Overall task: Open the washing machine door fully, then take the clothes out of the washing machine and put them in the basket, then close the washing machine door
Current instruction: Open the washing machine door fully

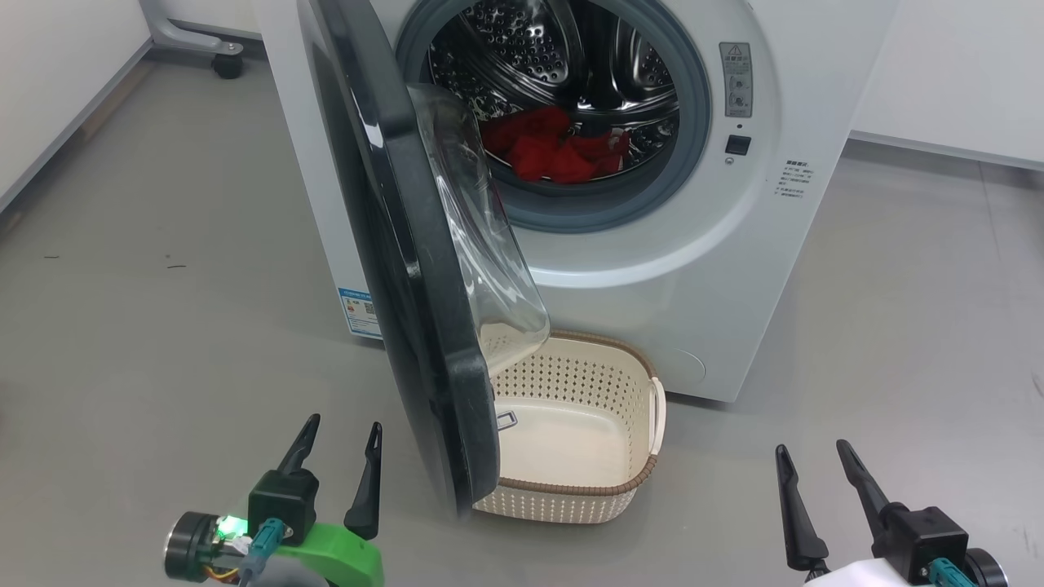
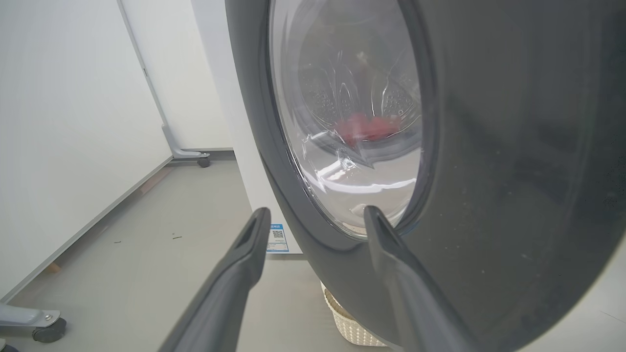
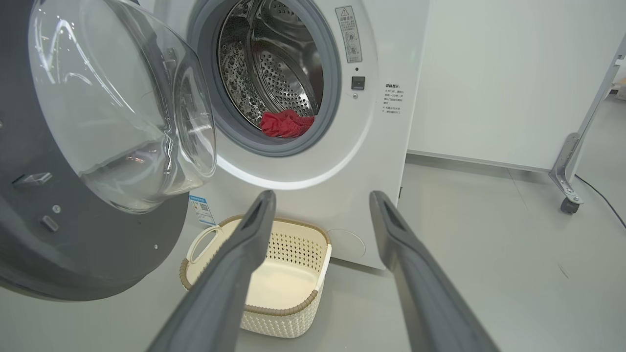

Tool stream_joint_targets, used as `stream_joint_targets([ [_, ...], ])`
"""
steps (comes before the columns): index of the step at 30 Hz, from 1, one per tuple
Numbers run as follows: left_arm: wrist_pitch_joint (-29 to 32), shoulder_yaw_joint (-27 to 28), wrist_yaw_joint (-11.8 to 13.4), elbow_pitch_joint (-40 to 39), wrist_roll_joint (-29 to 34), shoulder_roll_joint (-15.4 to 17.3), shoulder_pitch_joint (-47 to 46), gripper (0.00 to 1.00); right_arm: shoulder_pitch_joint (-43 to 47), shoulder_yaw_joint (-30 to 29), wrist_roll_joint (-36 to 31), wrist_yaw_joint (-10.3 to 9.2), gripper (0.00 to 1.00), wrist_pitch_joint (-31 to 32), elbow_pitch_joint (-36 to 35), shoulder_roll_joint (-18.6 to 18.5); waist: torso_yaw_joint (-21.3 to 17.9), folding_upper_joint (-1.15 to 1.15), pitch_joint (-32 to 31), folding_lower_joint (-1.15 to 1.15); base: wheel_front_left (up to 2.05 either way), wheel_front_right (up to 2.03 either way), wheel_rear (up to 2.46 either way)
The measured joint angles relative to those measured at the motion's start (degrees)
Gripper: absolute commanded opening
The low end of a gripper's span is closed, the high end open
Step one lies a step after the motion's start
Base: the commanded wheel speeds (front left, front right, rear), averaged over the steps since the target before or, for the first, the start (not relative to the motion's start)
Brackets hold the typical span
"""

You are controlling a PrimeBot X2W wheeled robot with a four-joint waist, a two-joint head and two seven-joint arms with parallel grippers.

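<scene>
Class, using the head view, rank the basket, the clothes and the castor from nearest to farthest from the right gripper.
From the right gripper:
1. Basket, low down, just to its left.
2. Clothes, up in the drum, behind the basket.
3. Castor, far left, beyond the washing machine.

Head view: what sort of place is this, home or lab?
Probably a lab or test room, not a home: a washing machine and basket on bare grey floor, plain white wall panels, a castered metal stand.
</scene>
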Motion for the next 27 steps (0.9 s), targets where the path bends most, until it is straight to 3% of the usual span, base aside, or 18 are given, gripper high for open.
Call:
stream_joint_targets([
  [8,0.00,0.05,0.01,0.00,0.01,0.00,0.01,0.97,0.87,-0.31,-0.77,0.00,1.00,0.00,-0.41,0.70,0.16,0.00,-0.03,0.00,0.00,0.00,0.00],
  [9,0.00,0.04,0.00,0.01,0.01,0.00,0.01,0.54,0.88,-0.36,-0.81,0.00,1.00,0.00,-0.46,0.76,0.19,0.00,-0.04,0.00,0.00,0.00,0.00],
  [10,0.00,0.04,0.00,-0.01,0.01,-0.01,0.01,0.24,0.90,-0.42,-0.93,0.01,1.00,0.00,-0.49,0.77,0.22,0.00,-0.05,0.00,0.00,0.00,0.00],
  [11,0.00,0.04,0.00,-0.01,0.01,-0.01,0.01,0.00,0.93,-0.49,-1.19,0.01,1.00,0.00,-0.51,0.78,0.24,0.00,-0.08,0.00,0.00,0.00,0.00],
  [27,0.00,2.10,0.67,-1.24,-0.77,-0.07,0.03,0.00,1.15,-1.52,-2.49,0.08,1.00,0.00,-0.85,1.35,0.22,0.00,-0.37,0.00,0.00,0.00,0.00],
])
